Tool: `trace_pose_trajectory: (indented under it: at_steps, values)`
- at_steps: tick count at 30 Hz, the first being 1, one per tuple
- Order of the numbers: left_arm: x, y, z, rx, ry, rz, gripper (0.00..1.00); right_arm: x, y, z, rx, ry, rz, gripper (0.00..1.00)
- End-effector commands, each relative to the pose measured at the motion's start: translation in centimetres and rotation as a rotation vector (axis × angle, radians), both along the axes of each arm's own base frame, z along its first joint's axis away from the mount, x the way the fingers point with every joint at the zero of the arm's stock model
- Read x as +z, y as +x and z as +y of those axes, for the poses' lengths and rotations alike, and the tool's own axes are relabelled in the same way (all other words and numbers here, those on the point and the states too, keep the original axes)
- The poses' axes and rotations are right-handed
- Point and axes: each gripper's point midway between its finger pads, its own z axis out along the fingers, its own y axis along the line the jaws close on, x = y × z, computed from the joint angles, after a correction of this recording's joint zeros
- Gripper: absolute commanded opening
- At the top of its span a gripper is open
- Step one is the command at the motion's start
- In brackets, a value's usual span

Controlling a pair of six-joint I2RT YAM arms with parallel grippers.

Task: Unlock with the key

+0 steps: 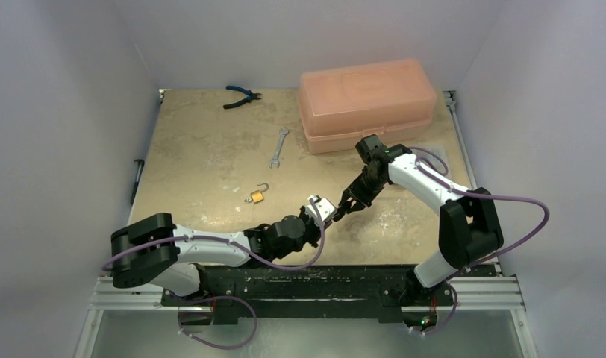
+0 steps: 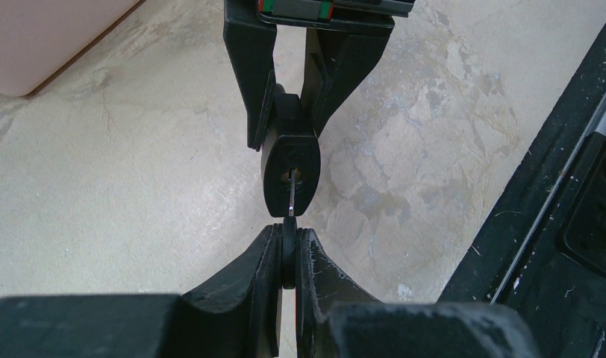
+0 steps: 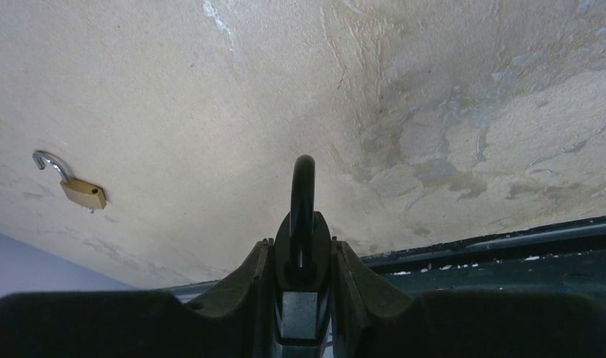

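My right gripper (image 3: 302, 246) is shut on a black padlock (image 3: 303, 186) and holds it above the table with its shackle pointing away from the wrist. In the left wrist view the padlock's underside (image 2: 279, 175) faces me, with the key's thin metal blade (image 2: 292, 190) entering the keyhole. My left gripper (image 2: 289, 233) is shut on the key's flat black head (image 2: 289, 257). From above, the two grippers meet tip to tip near the table's front middle, the left one (image 1: 320, 209) just left of the right one (image 1: 346, 205).
A small brass padlock (image 1: 257, 196) with an open shackle lies left of the grippers, also seen from the right wrist (image 3: 82, 192). A wrench (image 1: 278, 147), blue-handled pliers (image 1: 240, 95) and a pink plastic box (image 1: 369, 101) lie farther back. The black front rail (image 2: 539, 209) runs close by.
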Motion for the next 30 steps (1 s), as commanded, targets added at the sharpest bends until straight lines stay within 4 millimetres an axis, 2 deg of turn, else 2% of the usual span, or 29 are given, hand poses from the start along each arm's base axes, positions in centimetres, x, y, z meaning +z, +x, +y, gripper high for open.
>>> trace_pose_trajectory:
  at_steps: [1,18,30]
  values:
    - [1.9,0.7,-1.2,0.015,-0.043,-0.023,0.0,2.4,0.0,1.4,0.001,0.091,-0.028,0.0]
    - [0.6,0.5,-0.7,0.015,0.002,-0.001,0.0,2.3,0.1,1.4,-0.001,0.086,-0.027,0.0]
    - [1.3,0.6,-1.7,0.01,-0.041,0.0,0.0,2.3,0.3,1.5,-0.005,0.088,-0.03,0.0]
